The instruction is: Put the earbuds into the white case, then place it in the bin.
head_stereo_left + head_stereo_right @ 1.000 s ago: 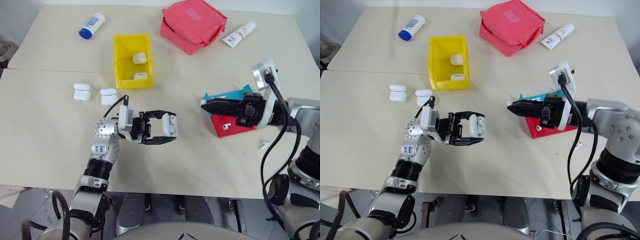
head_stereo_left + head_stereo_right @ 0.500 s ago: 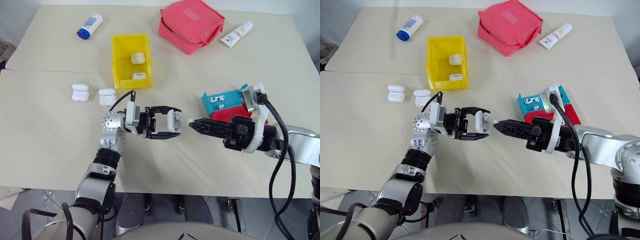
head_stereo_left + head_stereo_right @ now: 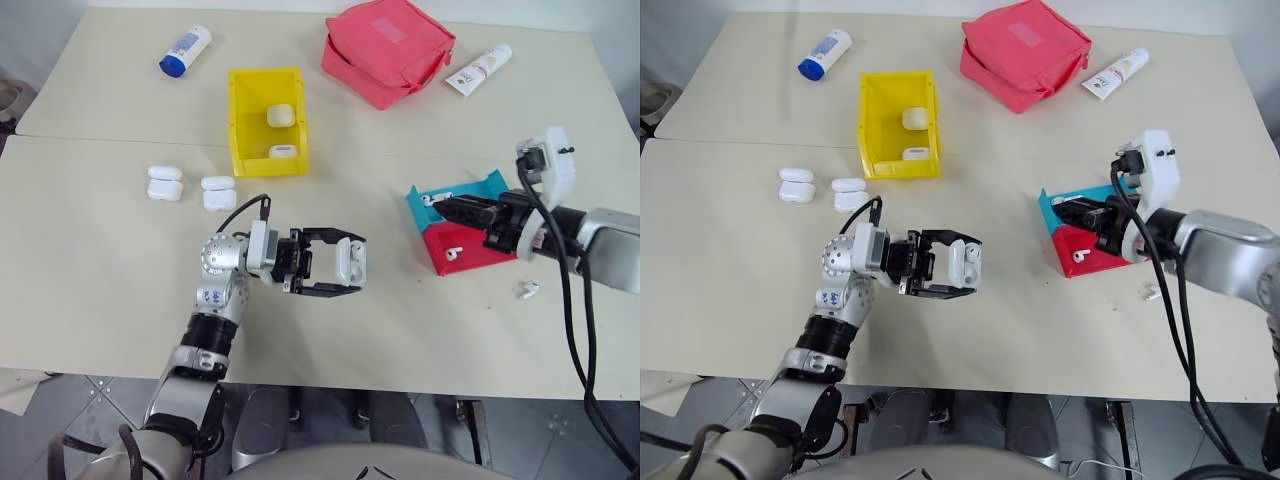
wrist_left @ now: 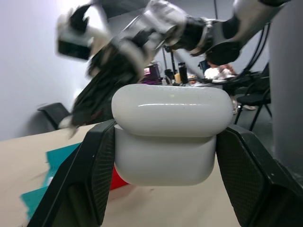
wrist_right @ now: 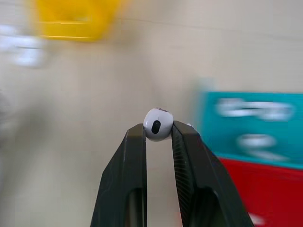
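Two spare cases [image 3: 165, 184]: seen far left on table [image 3: 90, 270], one just beside the other; not touched; could be mistaken for the target later.
Bin [image 3: 264, 121]: yellow, beyond the L arm, two cases already lying inside; well apart from the held case, so a long carry is left, judged.
L gripper [image 3: 340, 263]: fingers clamped on the white case [image 4: 164, 134] by its two ends, held above table centre. Lid looks open in the wrist view; hinge side can't be told.
Risk, case: glossy, rounded shell pinched at the ends only; a twist or slip out of the pads is likely if pushed by the other arm. If the lid falls shut, nothing can be inserted.
R gripper [image 5: 158, 126]: fingers pinched on one earbud [image 5: 157, 125] at the very tips, over the trays, well apart from the case.
Risk, bud: tiny, slick, held by its round head; could be squeezed out or rotated during a fast swing. Stem direction can't be judged, so misalignment w/ the socket is possible.
Teal tray [image 3: 462, 195] & red tray [image 3: 470, 250]: more buds lying in them, near the R fingertips.
Loose bud [image 3: 526, 290]: on table beside the red tray; could be knocked off the edge by arm or cable.
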Controlling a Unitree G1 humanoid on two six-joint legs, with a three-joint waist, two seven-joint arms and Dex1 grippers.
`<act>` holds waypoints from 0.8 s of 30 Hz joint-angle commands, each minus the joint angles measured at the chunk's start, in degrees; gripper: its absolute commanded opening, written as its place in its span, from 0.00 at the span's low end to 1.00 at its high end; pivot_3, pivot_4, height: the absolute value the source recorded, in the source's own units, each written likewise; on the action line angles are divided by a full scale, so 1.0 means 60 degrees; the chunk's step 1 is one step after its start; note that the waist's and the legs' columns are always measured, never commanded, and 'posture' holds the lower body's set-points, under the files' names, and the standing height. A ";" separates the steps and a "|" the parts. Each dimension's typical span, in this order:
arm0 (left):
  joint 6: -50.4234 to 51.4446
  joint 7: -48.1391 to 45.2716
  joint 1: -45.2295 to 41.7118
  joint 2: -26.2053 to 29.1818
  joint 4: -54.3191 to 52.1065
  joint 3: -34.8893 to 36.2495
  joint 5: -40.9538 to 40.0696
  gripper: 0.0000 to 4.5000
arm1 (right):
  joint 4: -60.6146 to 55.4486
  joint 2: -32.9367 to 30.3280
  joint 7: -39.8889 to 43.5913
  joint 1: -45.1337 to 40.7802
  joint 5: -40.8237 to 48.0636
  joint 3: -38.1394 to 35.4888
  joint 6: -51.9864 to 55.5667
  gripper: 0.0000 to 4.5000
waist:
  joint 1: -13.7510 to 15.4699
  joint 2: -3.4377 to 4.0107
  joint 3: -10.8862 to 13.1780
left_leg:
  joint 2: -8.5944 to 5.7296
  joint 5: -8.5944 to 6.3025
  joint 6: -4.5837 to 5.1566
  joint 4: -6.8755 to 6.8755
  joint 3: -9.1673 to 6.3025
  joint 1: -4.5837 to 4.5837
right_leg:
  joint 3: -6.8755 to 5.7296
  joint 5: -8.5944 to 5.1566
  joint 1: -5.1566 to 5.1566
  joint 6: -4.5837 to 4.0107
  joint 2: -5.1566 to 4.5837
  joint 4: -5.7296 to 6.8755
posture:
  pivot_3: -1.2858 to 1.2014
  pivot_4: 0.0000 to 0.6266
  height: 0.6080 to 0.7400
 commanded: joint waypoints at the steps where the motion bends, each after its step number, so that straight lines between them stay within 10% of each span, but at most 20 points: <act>1: 0.0259 0.0307 0.0193 -0.0018 -0.0852 -0.0099 -0.0144 0.62 | 0.0530 0.0209 0.0382 -0.0663 -0.1421 0.0311 0.0315 0.09 | -0.0029 0.0001 0.0000 | 0.0000 0.0000 0.0000 0.0000 -0.0001 -0.0001 | -0.0001 0.0000 -0.0001 0.0000 0.0000 0.0001 | 0.52 0.24 1.00; 24: -0.0201 0.1432 0.0841 -0.0327 -0.1260 -0.0340 0.0147 0.62 | 0.4061 0.2213 0.2677 -0.3547 -0.7981 0.1589 0.1989 0.09 | -0.0065 0.0012 -0.0006 | -0.0001 0.0002 -0.0003 -0.0012 0.0004 -0.0006 | -0.0005 0.0000 -0.0010 0.0000 -0.0001 0.0002 | 0.52 0.24 1.00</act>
